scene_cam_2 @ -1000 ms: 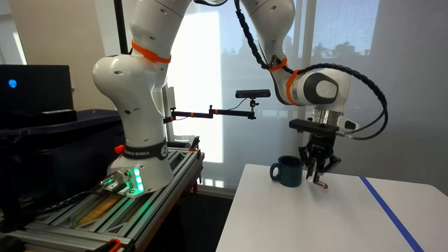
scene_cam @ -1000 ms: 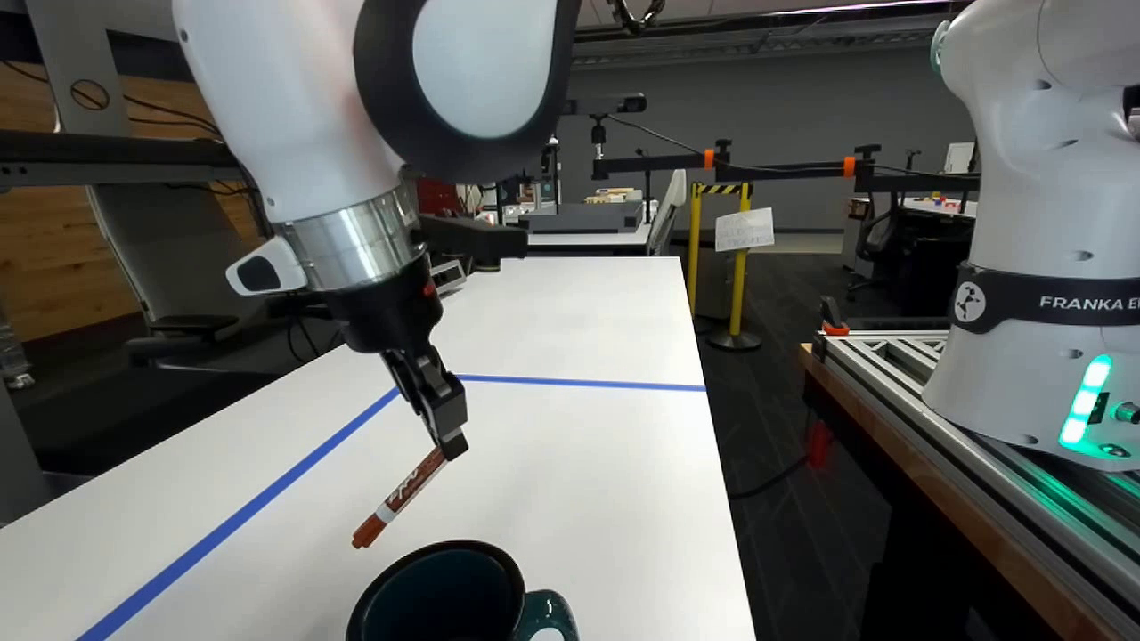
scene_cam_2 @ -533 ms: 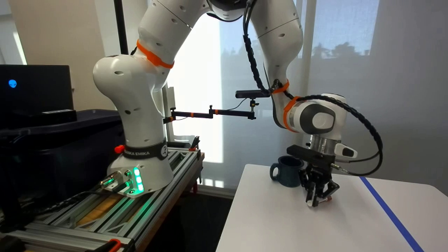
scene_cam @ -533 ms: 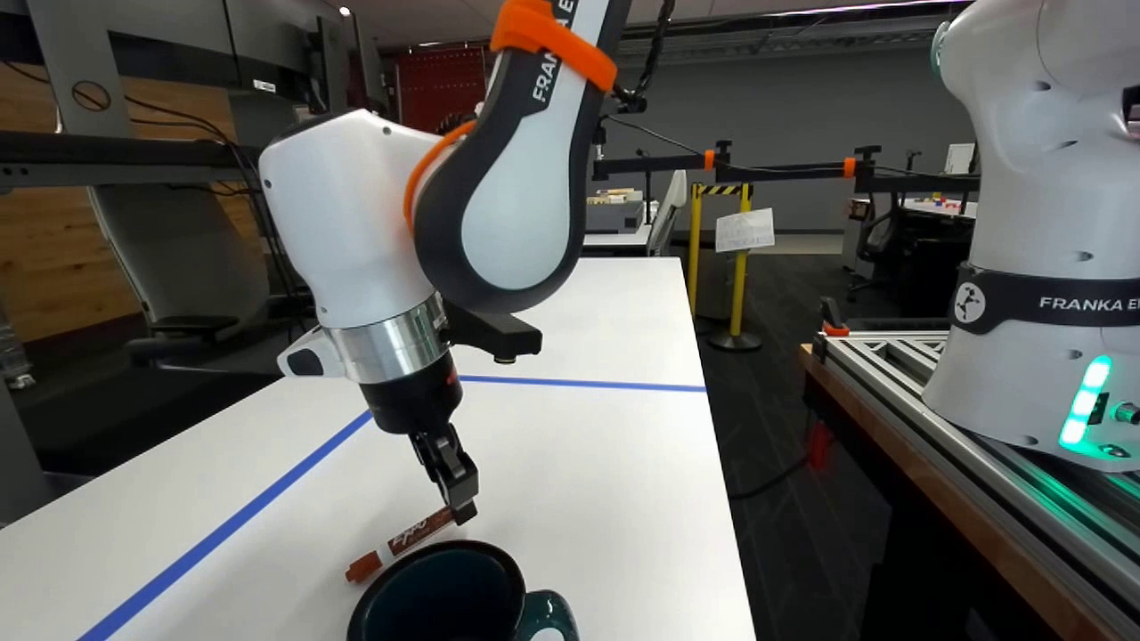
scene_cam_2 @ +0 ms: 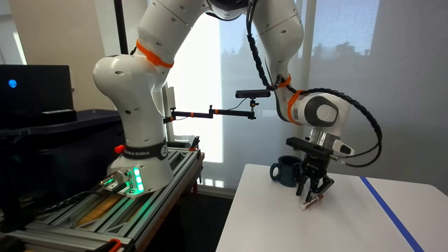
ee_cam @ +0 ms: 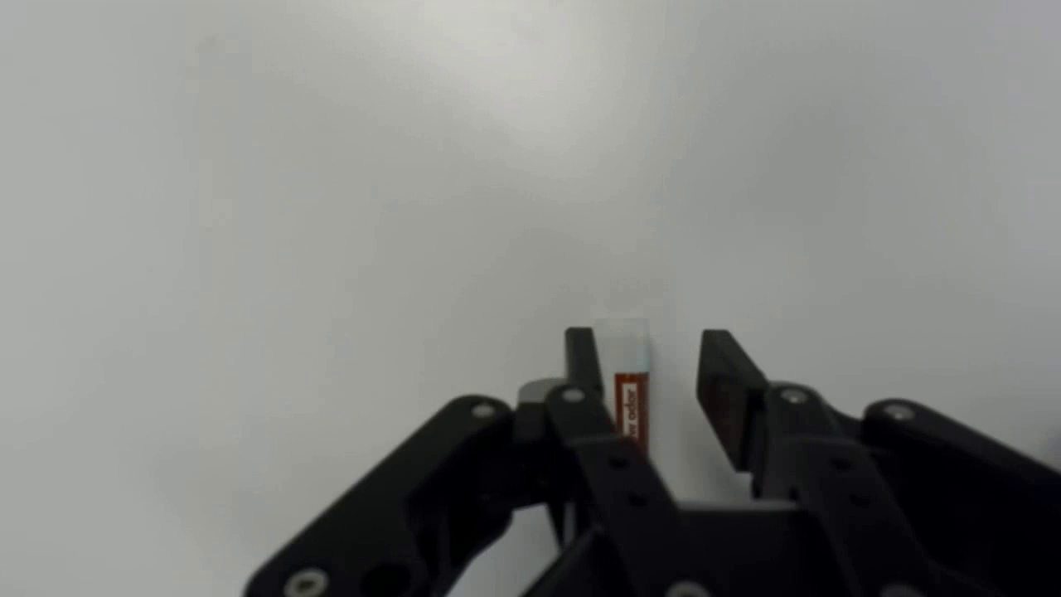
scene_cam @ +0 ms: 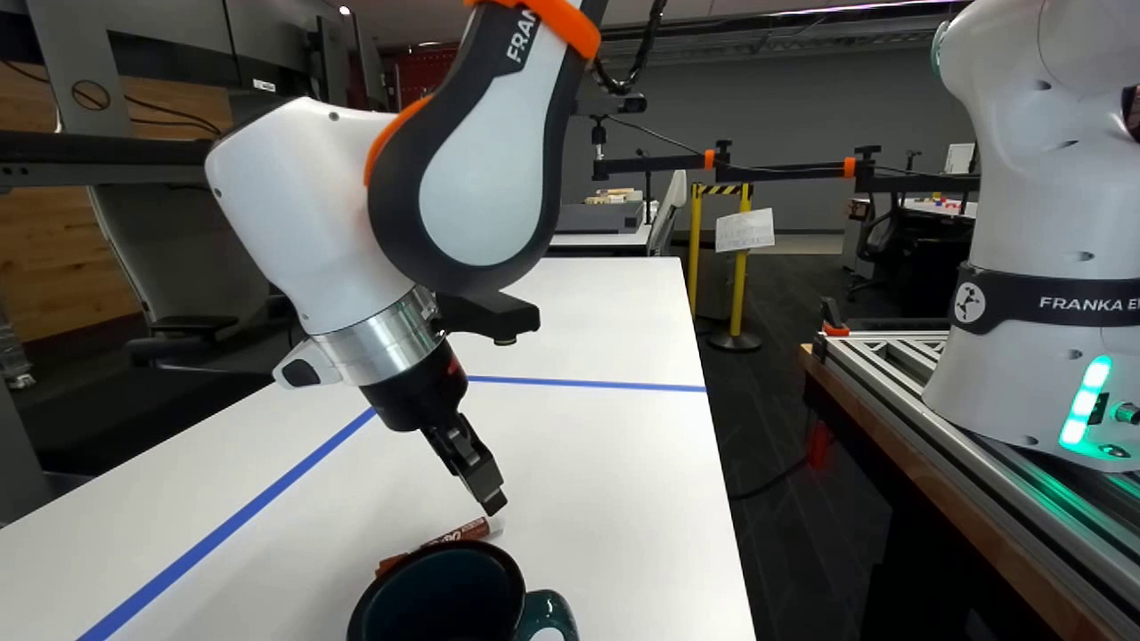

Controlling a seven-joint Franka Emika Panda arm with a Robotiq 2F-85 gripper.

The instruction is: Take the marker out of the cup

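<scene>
The reddish-brown marker (scene_cam: 468, 531) with a white end lies on the white table behind the cup in an exterior view, partly hidden by the cup's rim. It also shows on the table in an exterior view (scene_cam_2: 312, 202) and between the fingers in the wrist view (ee_cam: 632, 402). The dark teal cup (scene_cam: 387, 614) stands upright with its handle at the side; it also shows in an exterior view (scene_cam_2: 287, 175). My gripper (ee_cam: 651, 344) is open, its fingers on either side of the marker's white end, the left finger very near it. The gripper (scene_cam_2: 303, 197) tilts just above the table.
The white table (scene_cam_2: 266, 224) carries a blue tape line (scene_cam_2: 392, 215). The cup stands close to the gripper. The robot's base (scene_cam_2: 140, 175) is on a metal frame beside the table, with a gap between. A camera on a bar (scene_cam_2: 252, 93) stands behind.
The gripper came down with the marker, then opened and let it go onto the table. The hand has since tilted and lifted slightly. The cup has not moved.
</scene>
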